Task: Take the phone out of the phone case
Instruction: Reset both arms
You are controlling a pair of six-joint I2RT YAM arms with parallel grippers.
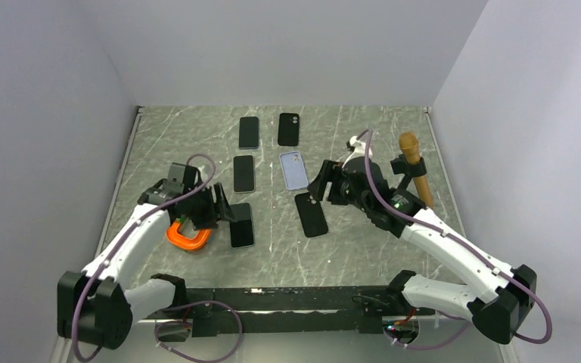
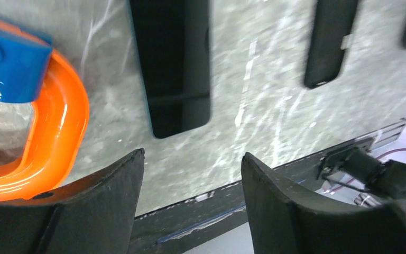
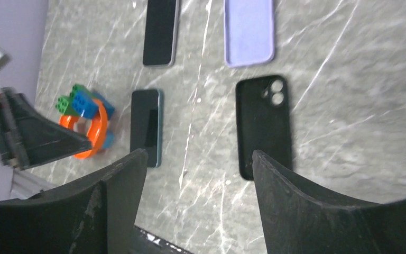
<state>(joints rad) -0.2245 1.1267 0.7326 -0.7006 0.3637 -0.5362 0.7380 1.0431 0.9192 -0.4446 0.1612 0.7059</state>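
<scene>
A dark phone with a teal rim (image 1: 242,224) lies screen up on the marble table, also in the left wrist view (image 2: 177,63) and the right wrist view (image 3: 146,126). A black case (image 1: 311,214) lies open side up with two camera holes showing (image 3: 263,124); no phone is inside. My left gripper (image 1: 225,215) is open and empty, just left of the teal-rimmed phone (image 2: 193,159). My right gripper (image 1: 320,189) is open and empty, hovering well above the black case's far end (image 3: 198,159).
A lilac case (image 1: 295,170), a second black case and two more dark phones (image 1: 243,173) (image 1: 249,132) (image 1: 288,129) lie farther back. An orange ring (image 1: 187,237) with blue and green bricks (image 3: 76,101) sits under my left arm. A brown-handled tool (image 1: 414,166) stands at the right.
</scene>
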